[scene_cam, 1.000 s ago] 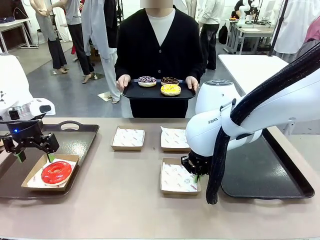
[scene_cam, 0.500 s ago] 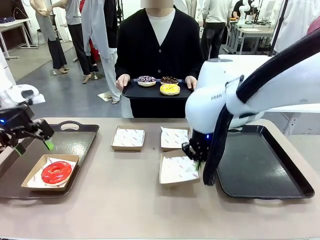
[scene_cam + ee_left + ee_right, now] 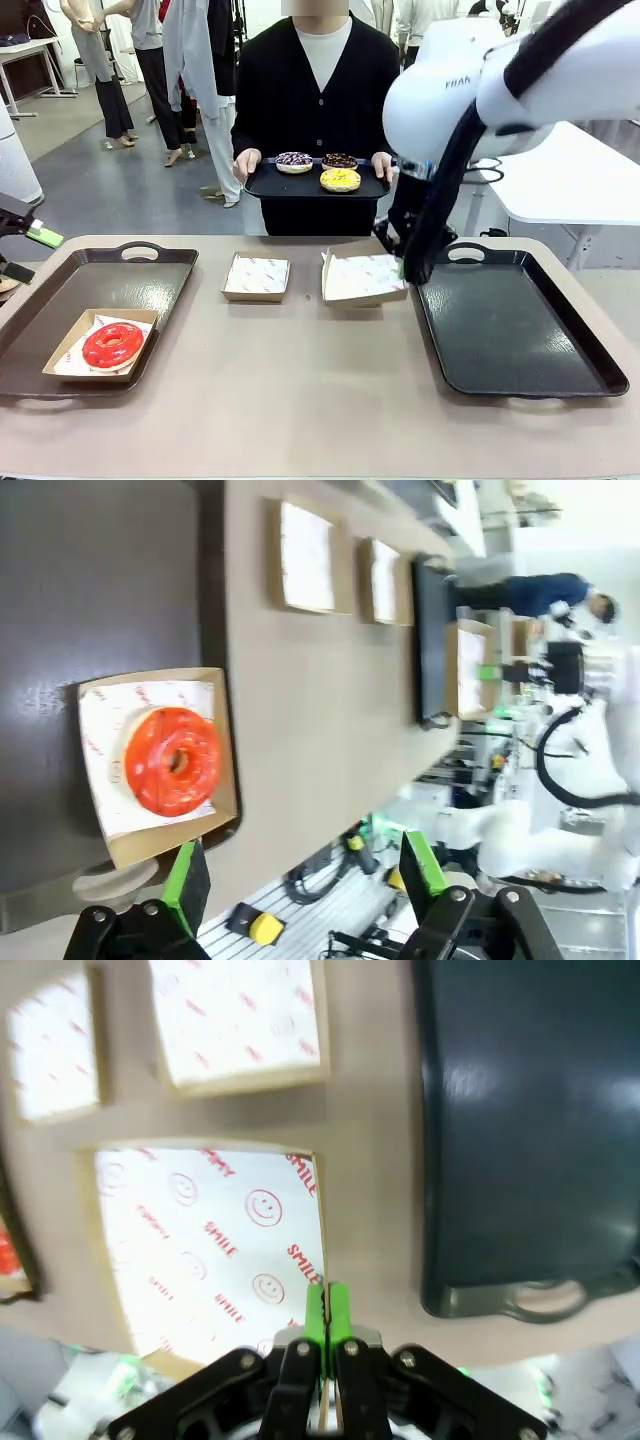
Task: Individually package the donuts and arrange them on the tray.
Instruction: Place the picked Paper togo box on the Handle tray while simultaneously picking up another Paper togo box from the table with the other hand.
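over on the left tray (image 3: 150, 285), the red donut (image 3: 112, 344) sits boxed up in its paper-lined box (image 3: 100, 378), close to the tray's near edge. we've got our left hand (image 3: 305, 870) out at the far left of the bench (image 3: 300, 400), fingers spread wide, nothing between the green pads (image 3: 187, 875). from that wrist we look at the donut lying in its box, clear of both fingers.

across on the other side, our right hand (image 3: 325, 1310) is pinched tight on the rim of an empty box (image 3: 365, 278). the two pads are pressed together over the cardboard edge and the printed paper liner. that box is up off the bench and tilted, just beside the far-left corner of the right tray (image 3: 520, 330), which shows bare dark plastic.

one spare box (image 3: 256, 277) lies flat on the bench between the two trays. from the right wrist we see a second spare box (image 3: 240, 1020) beside it, just past the held one.

at the far side the person grips a black serving tray (image 3: 270, 187) with a hand (image 3: 246, 163) at each end. on it sit the purple-and-white sprinkled donut (image 3: 293, 161), the chocolate donut (image 3: 340, 160) and, nearer us, the yellow donut (image 3: 341, 179).
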Tool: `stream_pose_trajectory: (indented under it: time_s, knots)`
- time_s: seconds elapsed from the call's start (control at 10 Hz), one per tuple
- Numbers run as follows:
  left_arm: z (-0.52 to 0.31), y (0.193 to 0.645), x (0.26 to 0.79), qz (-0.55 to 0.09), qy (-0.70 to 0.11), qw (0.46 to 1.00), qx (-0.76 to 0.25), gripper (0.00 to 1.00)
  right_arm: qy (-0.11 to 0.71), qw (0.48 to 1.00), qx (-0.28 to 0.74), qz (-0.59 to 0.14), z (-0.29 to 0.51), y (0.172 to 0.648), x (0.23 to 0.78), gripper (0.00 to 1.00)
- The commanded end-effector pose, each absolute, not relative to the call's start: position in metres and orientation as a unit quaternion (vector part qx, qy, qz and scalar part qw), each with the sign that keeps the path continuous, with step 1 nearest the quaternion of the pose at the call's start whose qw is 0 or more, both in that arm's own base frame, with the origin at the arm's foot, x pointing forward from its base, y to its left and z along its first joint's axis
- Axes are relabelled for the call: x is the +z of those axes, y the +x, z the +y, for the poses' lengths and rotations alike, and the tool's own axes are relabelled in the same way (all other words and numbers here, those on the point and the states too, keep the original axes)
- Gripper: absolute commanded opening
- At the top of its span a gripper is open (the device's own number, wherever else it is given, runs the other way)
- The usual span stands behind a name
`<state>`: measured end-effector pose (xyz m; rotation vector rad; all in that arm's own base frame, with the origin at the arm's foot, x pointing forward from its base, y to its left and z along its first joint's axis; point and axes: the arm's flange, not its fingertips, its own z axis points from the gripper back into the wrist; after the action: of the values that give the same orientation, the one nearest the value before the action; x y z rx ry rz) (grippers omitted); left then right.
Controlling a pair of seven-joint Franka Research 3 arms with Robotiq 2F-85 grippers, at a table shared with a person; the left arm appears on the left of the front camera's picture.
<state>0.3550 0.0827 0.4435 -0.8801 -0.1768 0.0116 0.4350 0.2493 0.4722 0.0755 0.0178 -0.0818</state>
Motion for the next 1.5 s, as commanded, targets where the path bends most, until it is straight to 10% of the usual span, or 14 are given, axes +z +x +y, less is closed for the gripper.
stream_pose_trajectory:
  time_s: [0.0, 1.4]
  knots:
    - [0.101, 0.366, 0.424, -0.072, -0.48, 0.874, 0.012, 1.0, 0.037, 0.998, -0.041, 0.02, 0.266, 0.469, 0.479, 0.0]
    - [0.199, 0.325, 0.378, -0.05, -0.583, 0.804, 0.103, 1.0, 0.027, 0.998, -0.047, 0.035, 0.3, 0.56, 0.488, 0.0]
